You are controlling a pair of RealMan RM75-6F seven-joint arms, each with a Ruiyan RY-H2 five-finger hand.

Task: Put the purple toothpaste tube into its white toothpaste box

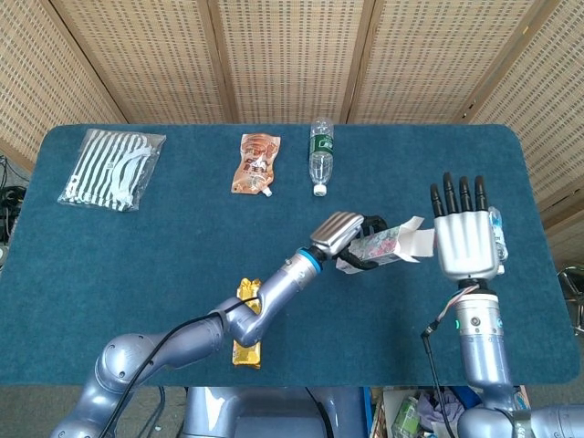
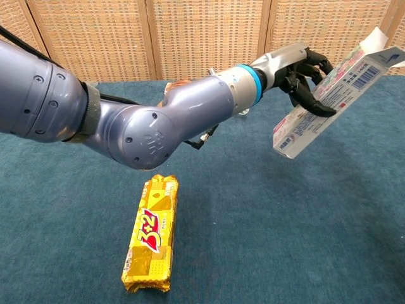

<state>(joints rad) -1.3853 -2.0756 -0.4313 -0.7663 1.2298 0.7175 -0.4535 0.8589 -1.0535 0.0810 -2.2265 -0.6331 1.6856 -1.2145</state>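
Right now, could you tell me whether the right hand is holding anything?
No: in the head view the right hand is raised with its fingers straight and spread, clear of the white toothpaste box held by the left hand.

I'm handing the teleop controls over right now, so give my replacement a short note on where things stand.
Left hand: grips the white toothpaste box in the air, tilted, open flap end up.
Right hand: open, fingers straight and spread, holding nothing, beside the box's open end.
Purple toothpaste tube: not visible anywhere in either view; probably already inside the box, but the pictures cannot confirm it.
Done: box lifted and presented; right hand clear of it.
Left: check the tube is fully in, close the flap if wanted, set the box down on the table.
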